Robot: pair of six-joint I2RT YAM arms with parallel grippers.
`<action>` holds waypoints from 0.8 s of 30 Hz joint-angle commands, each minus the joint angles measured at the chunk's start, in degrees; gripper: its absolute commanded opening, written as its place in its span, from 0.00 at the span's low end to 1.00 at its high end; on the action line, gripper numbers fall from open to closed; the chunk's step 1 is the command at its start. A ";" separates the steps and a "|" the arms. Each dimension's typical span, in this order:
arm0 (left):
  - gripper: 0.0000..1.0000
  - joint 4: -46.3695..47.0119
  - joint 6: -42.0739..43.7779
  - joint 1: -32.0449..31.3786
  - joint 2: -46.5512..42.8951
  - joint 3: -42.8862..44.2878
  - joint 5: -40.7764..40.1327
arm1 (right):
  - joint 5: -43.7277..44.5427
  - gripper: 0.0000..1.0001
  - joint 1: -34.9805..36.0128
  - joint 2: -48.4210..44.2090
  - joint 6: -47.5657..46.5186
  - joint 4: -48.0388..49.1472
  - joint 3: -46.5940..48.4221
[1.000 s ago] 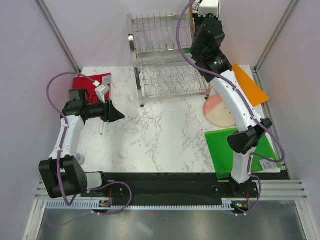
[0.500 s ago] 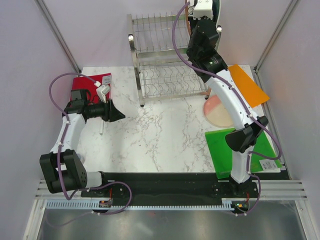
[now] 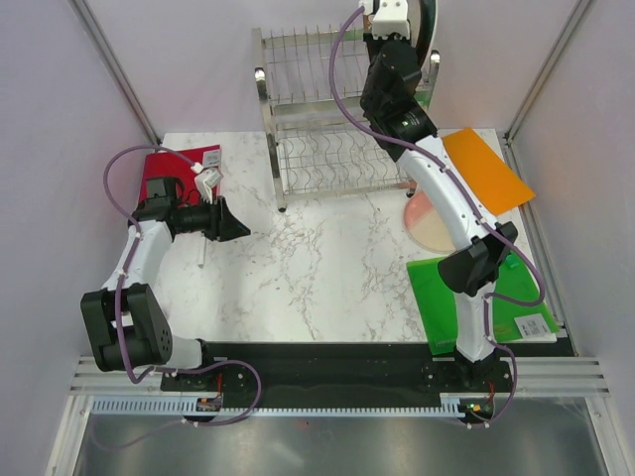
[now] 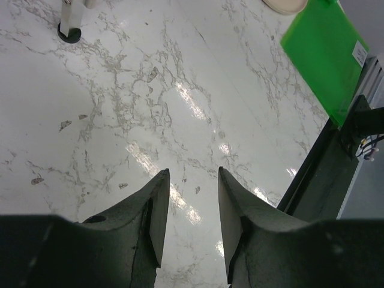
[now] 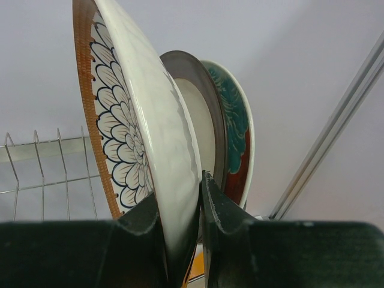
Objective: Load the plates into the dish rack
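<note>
A white marble-veined table (image 3: 317,268) fills the middle, glossy with light reflections. Pale lilac walls (image 3: 189,69) enclose it left, far and right. Slanting metal posts (image 3: 113,64) mark the far corners.

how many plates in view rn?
4. Brown petal plate in the right jaws; metal plate and red-teal plate upright behind it; pink plate on the table.

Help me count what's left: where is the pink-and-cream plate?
Top view: the pink-and-cream plate lies on the table, right side, between orange board and green board.
</note>
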 commanded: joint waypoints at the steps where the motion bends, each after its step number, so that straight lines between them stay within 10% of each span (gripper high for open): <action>1: 0.45 1.83 -0.84 -0.27 0.24 0.56 2.69 | 1.29 0.00 -0.39 -1.46 -2.86 9.27 4.38; 24: 0.45 1.66 0.13 -0.53 2.87 -0.23 5.24 | 3.32 0.00 -0.30 -1.99 -4.80 6.72 2.27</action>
